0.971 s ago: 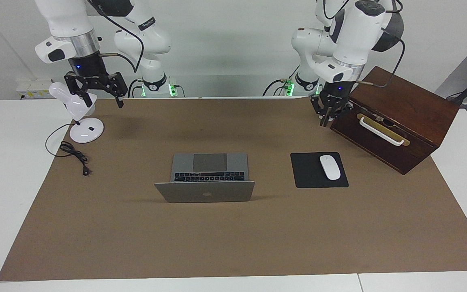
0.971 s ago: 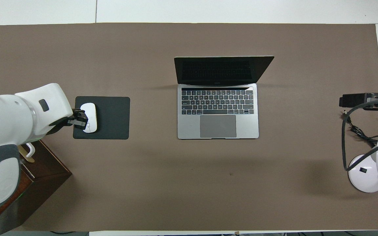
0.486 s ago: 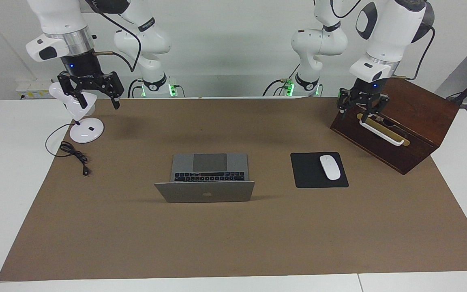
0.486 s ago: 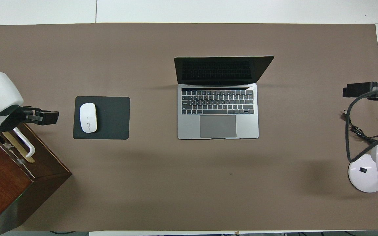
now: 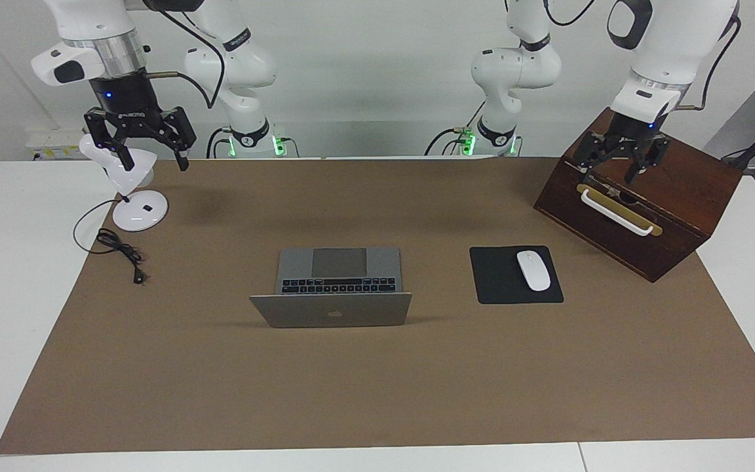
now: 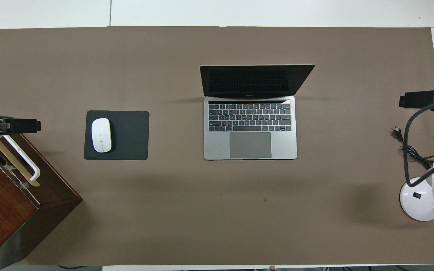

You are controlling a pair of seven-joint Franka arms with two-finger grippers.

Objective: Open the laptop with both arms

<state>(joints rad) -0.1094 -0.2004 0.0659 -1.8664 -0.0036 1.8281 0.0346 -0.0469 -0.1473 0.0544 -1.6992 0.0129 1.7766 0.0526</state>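
Both grippers hang empty with fingers spread: our left gripper (image 5: pixel 620 160) is over the wooden box (image 5: pixel 666 196) at the left arm's end of the desk, and our right gripper (image 5: pixel 139 141) is beyond the white desk lamp (image 5: pixel 130 190) at the right arm's end. We count two arms, one laptop (image 5: pixel 335 288), one black mouse pad (image 5: pixel 515 275) carrying one white mouse (image 5: pixel 533 270), one box, one lamp with its black cord (image 5: pixel 118 249). Since a second ago our left gripper has swung away from the mouse pad's side to above the box lid and risen, while our right gripper has lifted slightly; the laptop has not moved. It sits open at the middle of the brown mat (image 6: pixel 217 226), lid tilted up, keyboard toward us, touched by nothing. Wide bare mat surrounds it on all sides, and the strip along the desk's edge nearest us between box and lamp lies open.
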